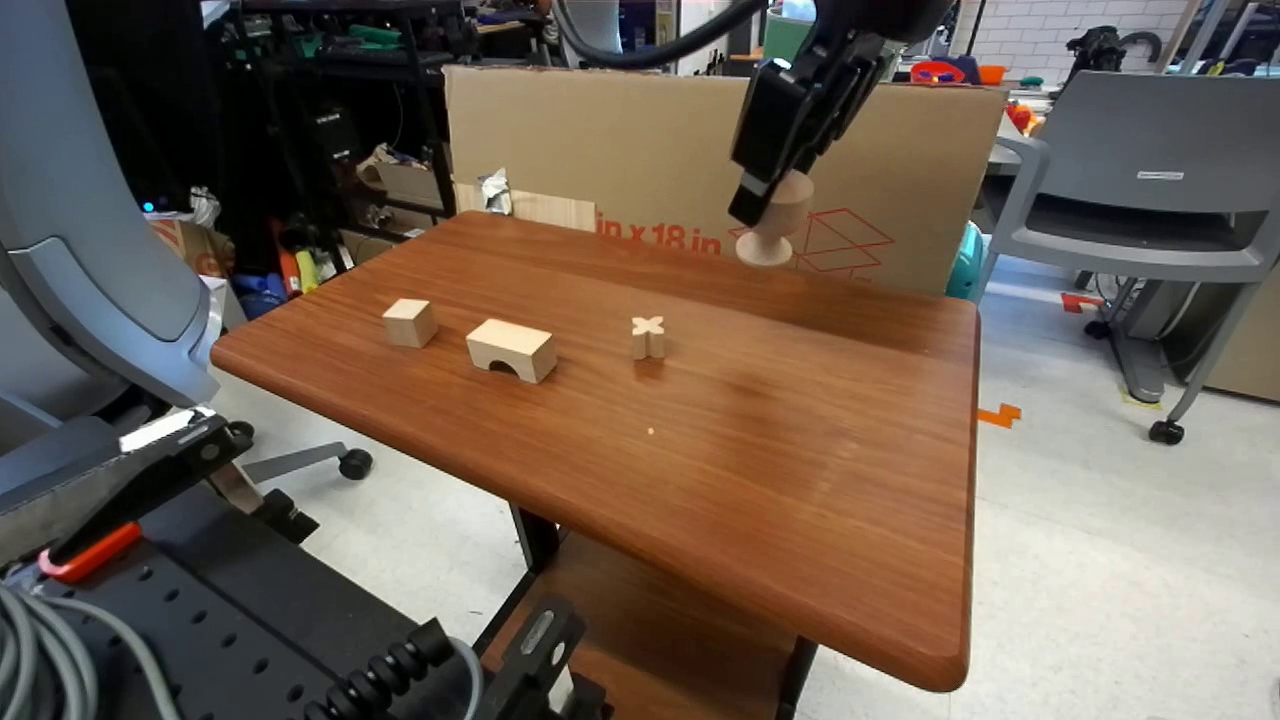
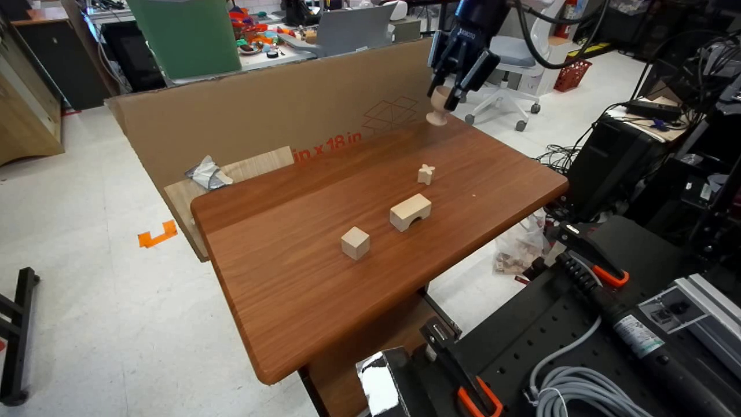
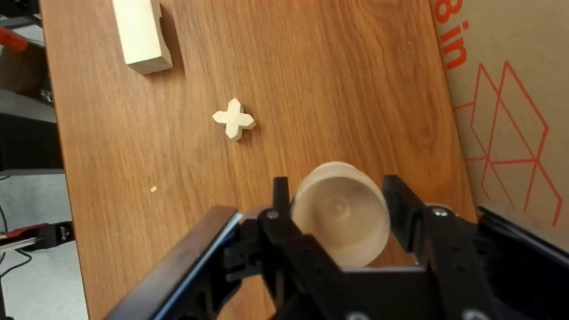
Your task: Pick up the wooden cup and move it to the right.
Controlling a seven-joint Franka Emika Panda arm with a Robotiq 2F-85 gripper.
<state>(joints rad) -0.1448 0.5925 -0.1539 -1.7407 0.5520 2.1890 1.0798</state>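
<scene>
Your gripper (image 3: 338,191) pinches the wooden cup (image 1: 786,206), slightly tilted, above the bench (image 1: 800,450) at far right. Cardboard (image 1: 620,140) walls off the far edge; you have the cross piece (image 1: 648,340), arched block (image 1: 515,342) and cube (image 1: 409,324) (all pale wood) nearer and left.

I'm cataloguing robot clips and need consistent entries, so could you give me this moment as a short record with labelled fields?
held item: wooden cup, gripped between the fingers
cup pose: raised off the table, base lower than rim, apparently tilted
resting on table: cube, arched block, cross-shaped piece
layout: arched block between the other two; cross-shaped piece nearest the cup
backdrop: red-printed cardboard along one table edge
set-down: not yet done
</scene>
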